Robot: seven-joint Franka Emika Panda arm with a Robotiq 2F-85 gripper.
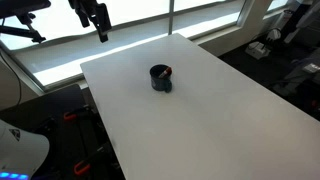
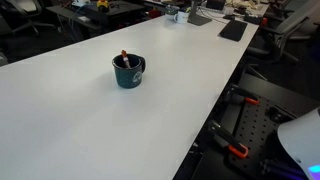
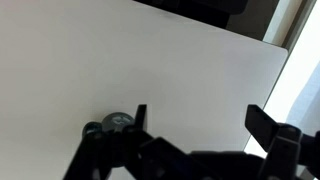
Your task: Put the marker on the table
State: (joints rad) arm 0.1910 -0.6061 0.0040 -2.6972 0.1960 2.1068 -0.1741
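Observation:
The marker (image 2: 125, 59) is a thin dark stick with a reddish tip, standing inside a dark round cup (image 2: 129, 71) on the white table (image 2: 70, 120). The cup also shows in an exterior view (image 1: 161, 78), with the marker's reddish tip (image 1: 167, 70) at its rim. My gripper (image 1: 98, 18) hangs high above the table's far corner, well away from the cup. In the wrist view the gripper (image 3: 197, 115) is open and empty, with bare table between its fingers, and the cup (image 3: 112, 123) sits at the lower left.
Office desks with monitors and clutter (image 2: 200, 12) stand beyond the table's far end. A dark stand with orange clamps (image 2: 245, 125) sits beside the table's edge. Windows (image 1: 140, 25) run behind the table.

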